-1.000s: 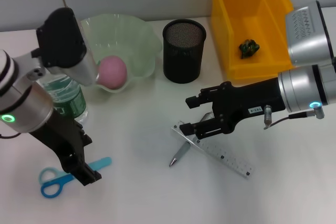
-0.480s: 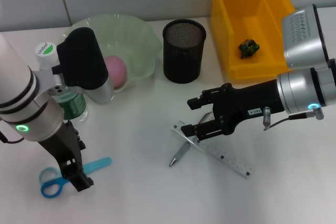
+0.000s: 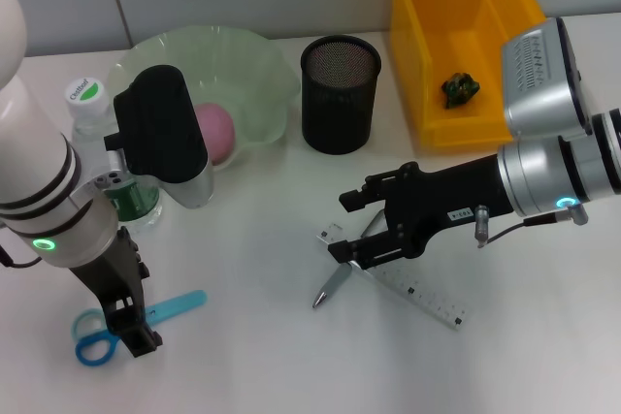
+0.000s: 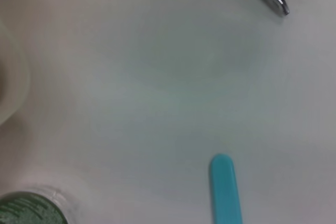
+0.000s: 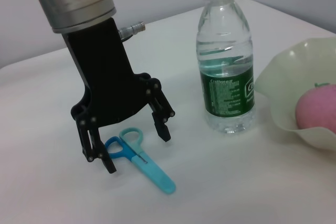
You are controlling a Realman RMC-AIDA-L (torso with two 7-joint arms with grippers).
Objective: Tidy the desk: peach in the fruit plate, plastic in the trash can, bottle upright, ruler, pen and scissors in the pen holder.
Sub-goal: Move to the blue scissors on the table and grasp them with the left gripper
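My left gripper [image 3: 131, 332] hangs over the scissors [image 3: 136, 321] at about eight o'clock on the desk [image 3: 252, 356], fingers spread to either side of the handle loops [image 5: 123, 142] so that a closing pinch would catch them; the right wrist view shows both fingertips apart and nothing between them yet. Just beyond, toward ten o'clock, the bottle [image 3: 107, 176] stands upright, so that item looks done. The peach [image 3: 215, 133] sits in the fruit plate [image 3: 262, 65] at eleven o'clock, also done by my reading. The pen holder [image 3: 340, 94] stands empty-looking at twelve o'clock, awaiting three items. Near the centre, the pen [image 3: 331, 286] and ruler [image 3: 412, 290] lie crossed, which is why my right gripper [image 3: 361, 232] lowers onto them with fingers spread, not yet pinching either. At one o'clock the trash can [image 3: 427, 75] holds a dark crumpled scrap [image 3: 461, 88], presumably the plastic.
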